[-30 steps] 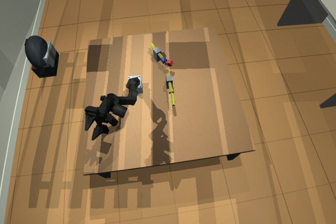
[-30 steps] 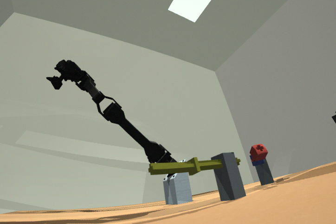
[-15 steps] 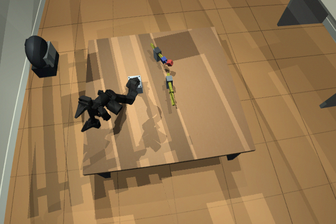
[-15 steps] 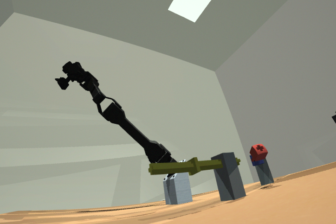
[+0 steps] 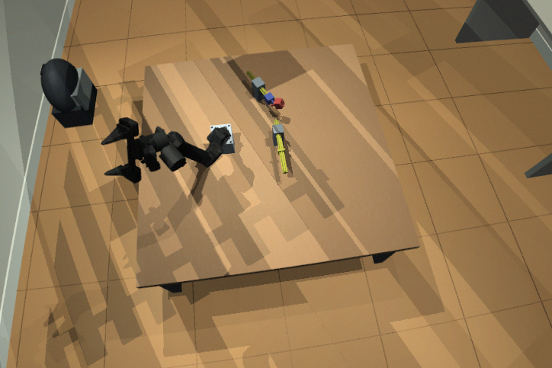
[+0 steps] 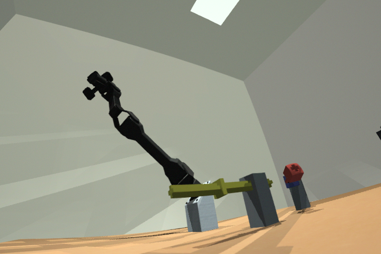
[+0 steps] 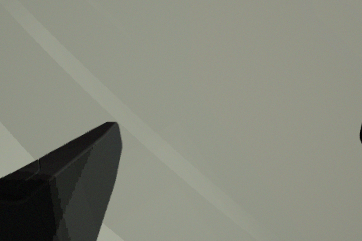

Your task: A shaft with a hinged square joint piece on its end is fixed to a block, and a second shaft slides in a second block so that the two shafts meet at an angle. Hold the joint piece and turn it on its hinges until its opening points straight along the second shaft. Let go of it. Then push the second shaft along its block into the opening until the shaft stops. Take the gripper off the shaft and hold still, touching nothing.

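Note:
The red joint piece (image 5: 279, 103) (image 6: 293, 172) sits on a blue hinge part (image 5: 268, 98) at the end of the first yellow shaft (image 5: 250, 75), held by a grey block (image 5: 258, 88) (image 6: 300, 196). Its cross-shaped opening shows in the exterior view and faces right in the top view, turned aside from the second shaft. The second yellow shaft (image 5: 282, 159) (image 6: 197, 190) runs through its grey block (image 5: 277, 132) (image 6: 260, 200), its near end short of the joint piece, with a gap between. My gripper (image 5: 104, 158) (image 6: 98, 84) (image 7: 248, 130) is open and empty, high and far left of both shafts.
The arm's white and grey base (image 5: 228, 146) (image 6: 203, 213) stands on the wooden table (image 5: 338, 220), left of the second shaft. The gripper is out over the table's left edge. A dark rounded object on a box (image 5: 60, 84) stands beyond that edge. The wrist view shows only walls behind the fingers.

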Motion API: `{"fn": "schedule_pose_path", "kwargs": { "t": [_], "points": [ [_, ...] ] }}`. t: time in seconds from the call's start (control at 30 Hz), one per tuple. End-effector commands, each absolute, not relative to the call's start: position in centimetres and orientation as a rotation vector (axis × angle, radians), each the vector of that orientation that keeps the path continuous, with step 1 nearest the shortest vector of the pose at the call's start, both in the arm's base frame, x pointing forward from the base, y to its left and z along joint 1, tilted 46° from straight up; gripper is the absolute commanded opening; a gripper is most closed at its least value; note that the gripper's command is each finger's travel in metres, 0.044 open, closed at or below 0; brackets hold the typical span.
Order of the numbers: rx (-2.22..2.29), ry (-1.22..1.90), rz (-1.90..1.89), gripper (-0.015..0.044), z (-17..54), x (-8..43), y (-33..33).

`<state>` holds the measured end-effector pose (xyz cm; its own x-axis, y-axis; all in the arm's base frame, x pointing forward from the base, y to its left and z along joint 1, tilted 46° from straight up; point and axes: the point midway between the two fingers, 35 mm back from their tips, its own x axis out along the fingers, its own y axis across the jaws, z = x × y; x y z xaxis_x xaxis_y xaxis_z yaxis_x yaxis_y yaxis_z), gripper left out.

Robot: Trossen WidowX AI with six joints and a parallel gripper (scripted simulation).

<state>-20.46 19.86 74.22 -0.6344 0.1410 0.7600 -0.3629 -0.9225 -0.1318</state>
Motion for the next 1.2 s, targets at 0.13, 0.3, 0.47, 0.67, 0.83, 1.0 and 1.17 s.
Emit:
{"fn": "schedule_pose_path", "kwargs": {
  "t": [0.13,0.3,0.47,0.67,0.83,1.0,1.17],
  "points": [
    [1.024,-0.243,2.479,0.0440,71.7,-20.1,26.9],
    [0.939,-0.150,2.390,0.0440,69.7,-19.0,31.6],
    [0.855,-0.058,2.295,0.0440,67.4,-17.5,36.1],
    [0.774,0.041,2.187,0.0440,64.6,-15.2,40.6],
    [0.768,0.123,2.127,0.0440,62.8,-13.1,43.0],
    [0.709,0.132,2.051,0.0440,61.0,-10.8,45.3],
    [0.640,0.142,1.966,0.0440,58.8,-8.1,47.7]
  ]
}}
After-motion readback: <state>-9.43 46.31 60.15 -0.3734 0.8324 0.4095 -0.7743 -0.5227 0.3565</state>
